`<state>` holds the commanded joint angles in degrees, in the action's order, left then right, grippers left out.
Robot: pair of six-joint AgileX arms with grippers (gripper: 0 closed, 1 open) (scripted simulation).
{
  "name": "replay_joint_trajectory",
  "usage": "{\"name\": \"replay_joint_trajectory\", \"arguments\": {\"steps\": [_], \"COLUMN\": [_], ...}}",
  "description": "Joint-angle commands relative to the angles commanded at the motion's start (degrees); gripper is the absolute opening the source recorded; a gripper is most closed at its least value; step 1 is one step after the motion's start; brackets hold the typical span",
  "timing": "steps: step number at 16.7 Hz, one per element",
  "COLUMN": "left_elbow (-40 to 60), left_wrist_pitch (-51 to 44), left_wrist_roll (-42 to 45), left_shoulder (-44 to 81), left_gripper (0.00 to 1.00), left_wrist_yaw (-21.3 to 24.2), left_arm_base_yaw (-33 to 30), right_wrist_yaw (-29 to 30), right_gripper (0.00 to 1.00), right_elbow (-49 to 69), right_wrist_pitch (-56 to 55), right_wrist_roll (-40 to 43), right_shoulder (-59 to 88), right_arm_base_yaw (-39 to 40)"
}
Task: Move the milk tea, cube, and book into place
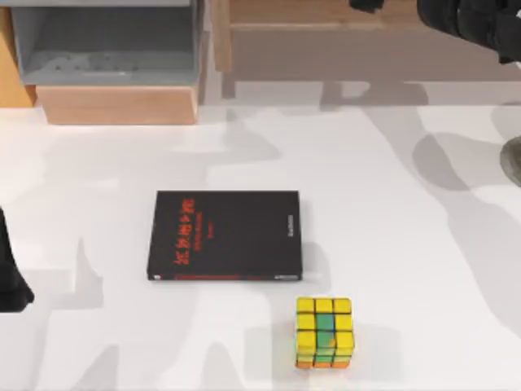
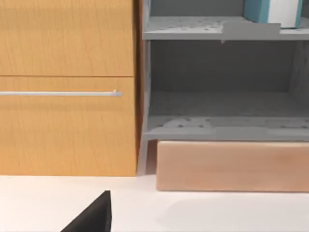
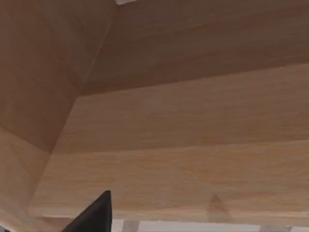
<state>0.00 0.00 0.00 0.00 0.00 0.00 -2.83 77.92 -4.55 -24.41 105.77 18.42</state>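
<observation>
Nearest the front edge, on the white table (image 1: pixel 407 244), the cube (image 1: pixel 324 331), yellow on top with green and orange squares, well to the right of the left arm (image 1: pixel 10 269) at the table's left edge and well apart from the right arm (image 1: pixel 480 28) far off at the back right. Just behind the cube and nearer the left arm, lying flat, a black book with red lettering (image 1: pixel 224 236), close to the cube but apart from it. From the left wrist, a black wedge of the left gripper (image 2: pixel 94 217) low over the table; cannot tell whether wide or narrow. Ahead of it, a wooden cabinet with a metal bar handle (image 2: pixel 58 93) and, beside that, a grey shelf unit (image 2: pixel 222 128) on a pale wooden base (image 2: pixel 231 166). Higher up on the unit's upper shelf, the milk tea, a light blue and white box. From the right wrist, a black wedge of the right gripper (image 3: pixel 94 217) close before wooden panels (image 3: pixel 183 121); cannot tell its opening either.
</observation>
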Motion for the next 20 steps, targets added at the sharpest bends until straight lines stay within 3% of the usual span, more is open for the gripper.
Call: {"name": "replay_joint_trajectory", "arguments": {"steps": [6,10,14,20], "left_elbow": [0.00,0.00,0.00,0.00], "left_wrist_pitch": [0.00,0.00,0.00,0.00], "left_wrist_roll": [0.00,0.00,0.00,0.00], "left_shoulder": [0.00,0.00,0.00,0.00], "left_gripper": [1.00,1.00,1.00,1.00], "left_wrist_yaw": [0.00,0.00,0.00,0.00], "left_arm_base_yaw": [0.00,0.00,0.00,0.00], "right_wrist_yaw": [1.60,2.37,2.83,2.83], "right_gripper": [1.00,1.00,1.00,1.00], "right_elbow": [6.31,6.19,4.81,4.72], "right_wrist_pitch": [40.70,59.40,68.79,69.73], "right_wrist_roll": [-14.14,-21.97,-26.54,-27.01], "right_shoulder": [1.65,1.73,1.52,1.48], "right_arm_base_yaw": [16.36,25.34,30.63,31.02]}}
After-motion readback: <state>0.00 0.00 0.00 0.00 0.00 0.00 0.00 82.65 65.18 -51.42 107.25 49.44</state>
